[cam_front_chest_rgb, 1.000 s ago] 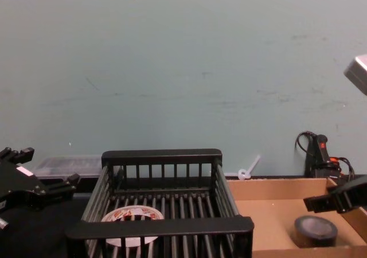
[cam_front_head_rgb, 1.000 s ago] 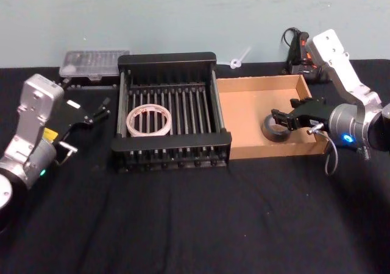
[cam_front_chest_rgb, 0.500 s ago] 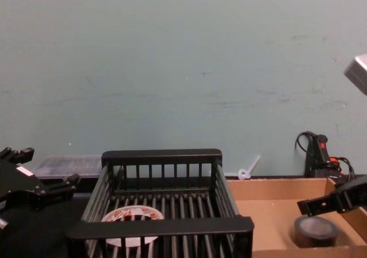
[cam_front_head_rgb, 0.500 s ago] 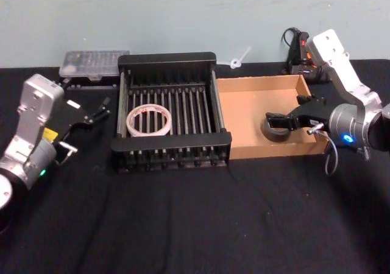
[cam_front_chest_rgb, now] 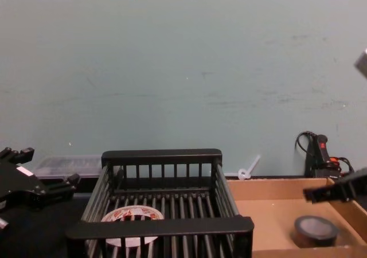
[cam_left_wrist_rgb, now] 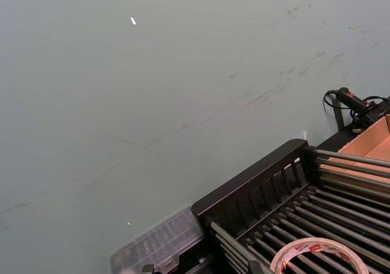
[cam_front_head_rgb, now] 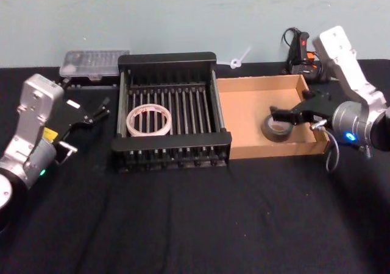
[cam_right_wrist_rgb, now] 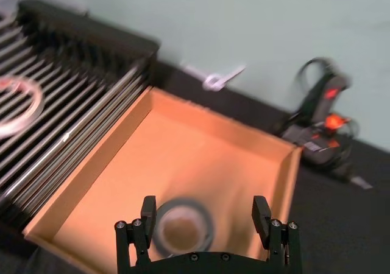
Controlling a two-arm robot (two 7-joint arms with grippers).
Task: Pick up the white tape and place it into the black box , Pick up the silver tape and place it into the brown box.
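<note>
Since a second ago, the right gripper (cam_front_head_rgb: 281, 112) has let go of the small dull silver-grey roll of duct tape (cam_front_head_rgb: 275, 128) and risen clear of it. Its fingers (cam_right_wrist_rgb: 148, 216) now stand spread wide above the roll, touching nothing. That roll lies flat on the bottom of the shallow tan cardboard box (cam_front_head_rgb: 247, 149), near the box's right wall, where it sat half a second ago.

Left of the cardboard box and touching it stands the black slatted plastic crate (cam_front_head_rgb: 170, 141), unmoved. The wide white ring of tape with red marks (cam_front_head_rgb: 148, 119) lies flat on its bars, toward the crate's left side.

Further left of the cardboard box, beyond the crate, the left gripper (cam_front_head_rgb: 91, 112) hangs over the black surface (cam_front_head_rgb: 201, 213) as before, fingers apart and empty.
</note>
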